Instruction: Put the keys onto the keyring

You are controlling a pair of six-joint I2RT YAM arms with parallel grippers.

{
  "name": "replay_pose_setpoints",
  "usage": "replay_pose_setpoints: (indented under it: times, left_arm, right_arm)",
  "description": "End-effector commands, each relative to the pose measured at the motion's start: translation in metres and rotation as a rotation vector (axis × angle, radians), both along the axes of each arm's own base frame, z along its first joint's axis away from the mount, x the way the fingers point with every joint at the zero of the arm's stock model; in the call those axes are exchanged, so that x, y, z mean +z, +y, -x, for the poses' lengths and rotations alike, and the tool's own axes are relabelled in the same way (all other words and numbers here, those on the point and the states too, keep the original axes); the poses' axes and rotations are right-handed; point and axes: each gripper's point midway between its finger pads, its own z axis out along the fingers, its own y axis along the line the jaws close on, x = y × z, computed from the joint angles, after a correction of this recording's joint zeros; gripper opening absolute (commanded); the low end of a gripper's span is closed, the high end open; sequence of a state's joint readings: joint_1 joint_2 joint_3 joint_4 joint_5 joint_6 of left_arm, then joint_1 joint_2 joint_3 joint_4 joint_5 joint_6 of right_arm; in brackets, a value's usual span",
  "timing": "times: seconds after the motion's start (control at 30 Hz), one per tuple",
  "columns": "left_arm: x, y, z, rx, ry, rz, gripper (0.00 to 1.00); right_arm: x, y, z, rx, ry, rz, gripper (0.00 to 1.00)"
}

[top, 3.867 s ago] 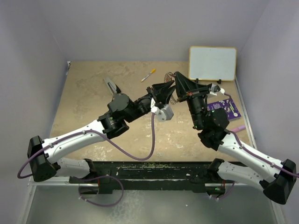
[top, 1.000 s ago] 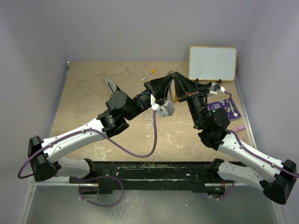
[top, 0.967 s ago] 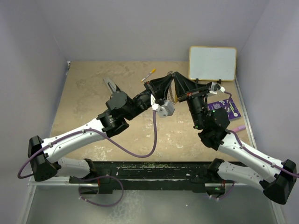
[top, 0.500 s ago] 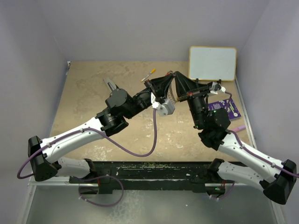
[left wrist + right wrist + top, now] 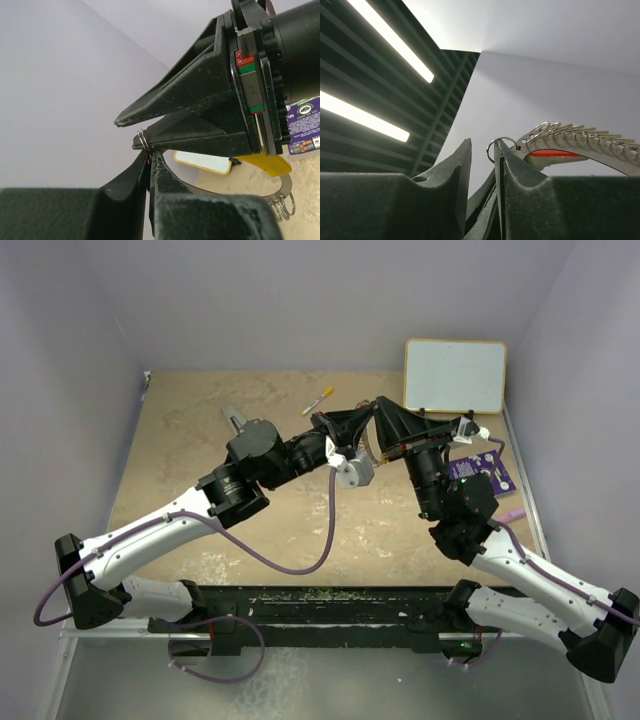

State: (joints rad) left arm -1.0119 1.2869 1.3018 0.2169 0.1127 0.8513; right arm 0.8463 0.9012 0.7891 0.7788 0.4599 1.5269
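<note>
**Item 1. Grey-black tool** [image 5: 234, 418]. Lies on the table [image 5: 170, 480] at the far left of the work, partly hidden. Not in use.

**Item 2. Marker** [image 5: 318, 400]. Lies on the table towards the back, apart from both grippers.

**Item 3. Left gripper** [image 5: 149, 157]. Raised off the table, fingers pressed together on the keys at the very tips.

**Item 4. Keys** [image 5: 143, 140]. A small split ring stands just above the left fingertips, with a sliver of red tag between them. The ring sits against the lower finger of the right gripper, or just beside it.

**Item 5. Keyring** [image 5: 267, 164]. In the air under the right gripper, with its yellow arc, wire and a few loose small rings showing. From the right wrist, its row of silver pieces curves away rightward from the fingertip. What carries its weight cannot be told.

**Item 6. Right gripper** [image 5: 483, 150]. Tip to tip with the left one. Fingers narrowly apart, with nothing seen clamped between them.

**Item 7. Whiteboard** [image 5: 455, 375] and **purple card** [image 5: 487, 472]. At the far right, clear of the work.

**Hazards.**
- The pinch on the keys is shallow, so a nudge from the right finger could twist or flick them loose.
- With the right fingers apart, the keyring may be unsupported and could drop to the table.
- The tips are crowded, so a small misaim would jam finger against finger.
</note>
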Motion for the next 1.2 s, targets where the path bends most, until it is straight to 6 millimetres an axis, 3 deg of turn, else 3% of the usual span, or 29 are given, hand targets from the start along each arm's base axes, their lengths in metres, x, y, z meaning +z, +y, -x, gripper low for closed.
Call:
replay_pose_setpoints:
  times: [0.0, 0.57, 0.83, 1.17]
  left_arm:
    - [0.034, 0.012, 0.017, -0.053, -0.025, 0.039, 0.03]
    - [0.034, 0.027, 0.013, -0.114, 0.034, -0.030, 0.03]
    - [0.027, 0.023, 0.024, -0.176, 0.054, -0.077, 0.03]
    - [0.026, 0.024, 0.022, -0.172, 0.067, -0.100, 0.03]
  right_arm:
    - [0.017, -0.011, 0.006, -0.040, -0.043, -0.006, 0.31]
    - [-0.005, -0.003, 0.006, -0.057, -0.024, 0.156, 0.25]
    - [0.001, 0.004, 0.005, -0.058, -0.055, 0.206, 0.24]
    - [0.011, 0.013, 0.008, -0.033, -0.096, 0.234, 0.24]
